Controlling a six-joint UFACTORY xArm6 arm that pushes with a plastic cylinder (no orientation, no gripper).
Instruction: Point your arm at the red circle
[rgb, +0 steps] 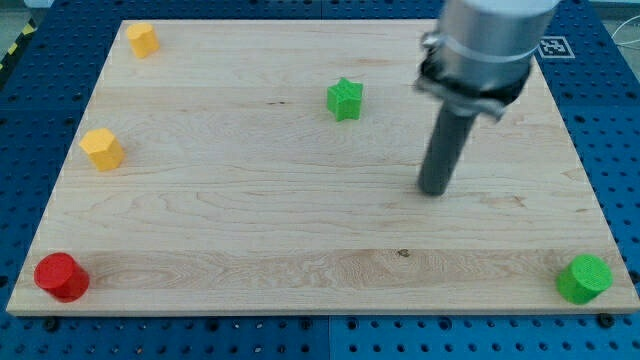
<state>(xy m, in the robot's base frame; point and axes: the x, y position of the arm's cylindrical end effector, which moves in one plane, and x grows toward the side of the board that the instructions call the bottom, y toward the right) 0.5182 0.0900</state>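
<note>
Camera view | red circle (61, 277): 1 | yellow blocks (101, 148): 2 | green blocks (344, 99): 2 | my tip (433, 190) mid-board; gripper visible

Wooden board (300, 240) with red circle (61, 277), green star (345, 99).

A red circle (61, 277), a short cylinder standing flat on its base, sits alone in the table's corner at the view's bottom left.
</note>
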